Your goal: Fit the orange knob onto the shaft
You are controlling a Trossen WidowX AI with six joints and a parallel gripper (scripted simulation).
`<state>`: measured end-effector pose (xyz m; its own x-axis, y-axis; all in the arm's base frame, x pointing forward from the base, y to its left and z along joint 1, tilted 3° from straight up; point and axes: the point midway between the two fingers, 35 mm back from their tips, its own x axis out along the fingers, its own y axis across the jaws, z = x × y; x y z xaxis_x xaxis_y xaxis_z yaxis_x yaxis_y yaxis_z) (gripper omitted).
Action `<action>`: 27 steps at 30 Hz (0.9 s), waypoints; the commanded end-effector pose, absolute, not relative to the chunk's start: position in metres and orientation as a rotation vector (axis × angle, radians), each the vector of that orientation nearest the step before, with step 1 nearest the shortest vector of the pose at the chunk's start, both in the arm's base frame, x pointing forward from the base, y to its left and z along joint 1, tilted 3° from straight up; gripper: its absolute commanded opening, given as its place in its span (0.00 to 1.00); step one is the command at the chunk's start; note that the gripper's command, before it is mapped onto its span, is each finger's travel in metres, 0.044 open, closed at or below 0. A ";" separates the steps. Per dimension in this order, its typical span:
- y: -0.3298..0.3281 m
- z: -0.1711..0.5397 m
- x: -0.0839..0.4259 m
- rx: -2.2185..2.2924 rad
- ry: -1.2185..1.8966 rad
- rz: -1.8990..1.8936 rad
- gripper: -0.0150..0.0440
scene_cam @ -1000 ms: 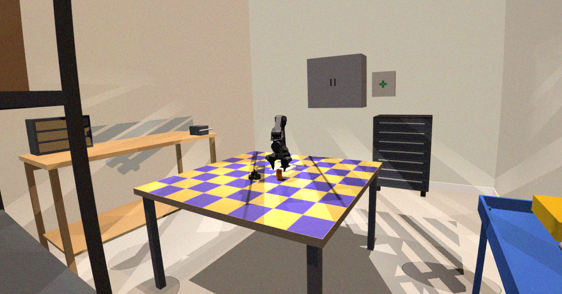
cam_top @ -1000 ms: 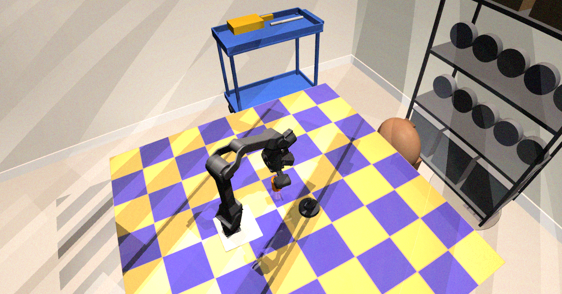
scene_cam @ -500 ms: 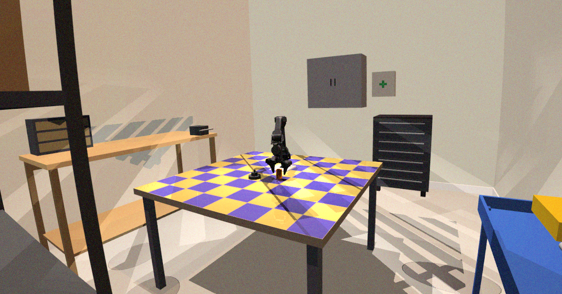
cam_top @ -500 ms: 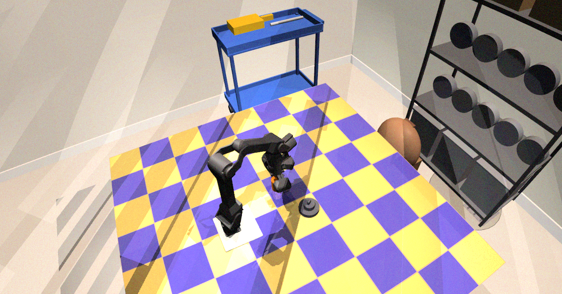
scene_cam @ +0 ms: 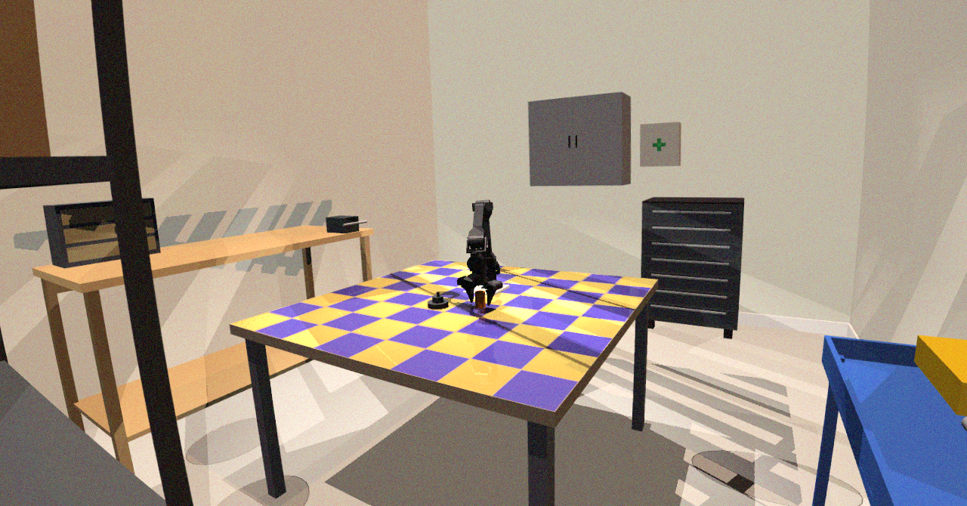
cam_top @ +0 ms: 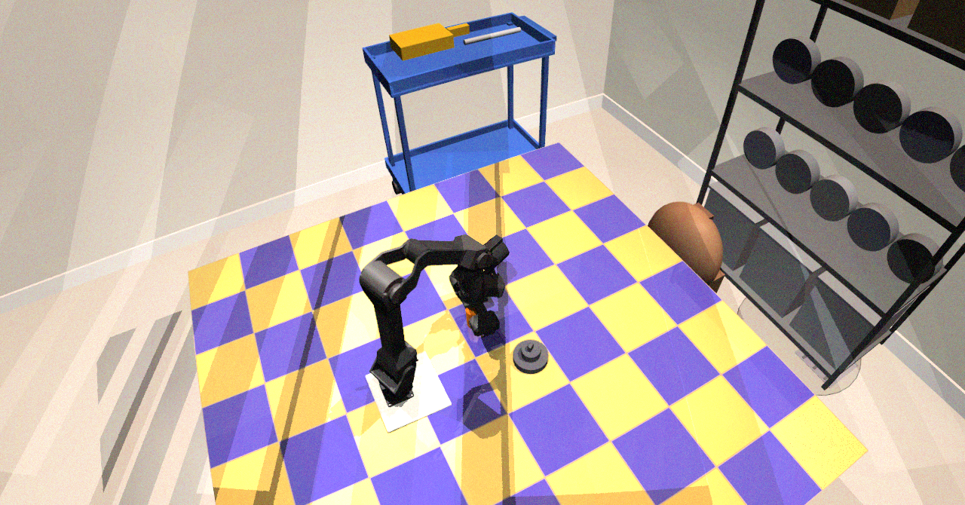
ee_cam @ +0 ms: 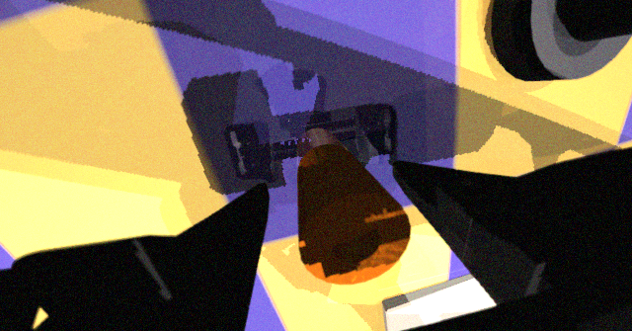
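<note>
The orange knob (cam_top: 470,316) (scene_cam: 480,298) (ee_cam: 351,217) stands upright on the table, its near end in shadow in the wrist view. My gripper (cam_top: 477,324) (scene_cam: 482,300) (ee_cam: 331,179) is open around it, one finger on each side; the wrist view shows a gap on both sides of the knob. The round dark pedestal (cam_top: 530,362) (scene_cam: 438,304) (ee_cam: 545,46) stands a short way to the side, cut off at the wrist view's top right corner. Its thin shaft (cam_top: 530,347) (scene_cam: 437,294) points up and is bare. The flat sides of hole and shaft cannot be made out.
The arm's base stands on a white plate (cam_top: 428,397) (ee_cam: 439,303) on the checkered table (cam_top: 675,427) (scene_cam: 406,340). A blue cart (cam_top: 458,70) and a shelf rack (cam_top: 836,104) stand beyond the table. Shadows of the arm and bars cross the table.
</note>
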<state>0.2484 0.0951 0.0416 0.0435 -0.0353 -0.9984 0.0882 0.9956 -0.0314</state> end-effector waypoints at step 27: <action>0.102 0.104 0.255 0.044 1.524 -0.088 0.25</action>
<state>0.2536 0.1002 0.0864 0.0340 -0.0357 -0.9988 0.0822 0.9961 -0.0328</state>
